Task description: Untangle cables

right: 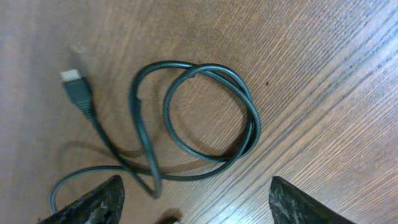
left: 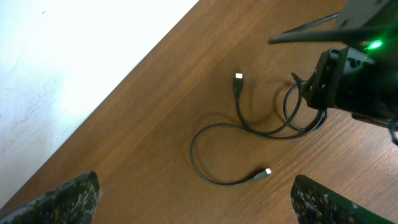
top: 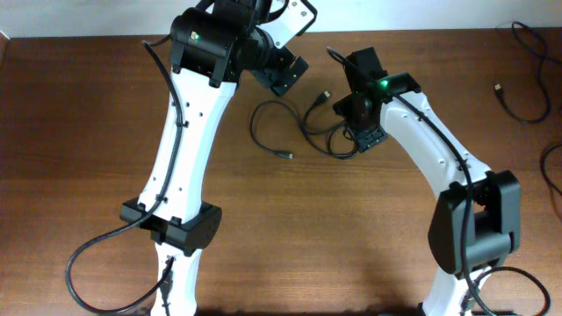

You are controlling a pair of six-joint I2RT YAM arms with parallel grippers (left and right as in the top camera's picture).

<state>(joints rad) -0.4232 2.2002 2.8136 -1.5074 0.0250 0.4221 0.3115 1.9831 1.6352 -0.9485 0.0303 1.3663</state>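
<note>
Presumably very light and limp: cables [left: 252, 131], thin cord likely to drape and trail when lifted rather than hold any shape; jacket looks smooth, so a pinch on bare cord may slide; plugs thicker and stiffer, judged the surest hold, or else a free stretch of cord clear of the crossings; a pull on the wrong strand could tighten the loops.

Appearance: matt black, round, slender; two silver-tipped plugs, one upper [left: 238, 77], one lower [left: 267, 171], each at a free end; a wide open curl [left: 194, 152] on the left arm's side; a small coil [right: 255, 127] of two or so overlapping turns, strands crossing at its lower left in the right wrist view; whether one cord or two, cannot tell.

Position: flat on the tabletop [top: 88, 132], toward the far middle, between the two arms; right jaws spread open, empty, hovering directly over the coil, fingers [right: 87, 202] to either side at the bottom of the wrist view, not touching cord so far as can be seen; left jaws wide open, empty, held well above the curl and the lower plug, fingers [left: 68, 199] far apart; far cord [top: 498, 89], thin, black, loose, plug end showing, well apart at the right edge of the tabletop.
</note>
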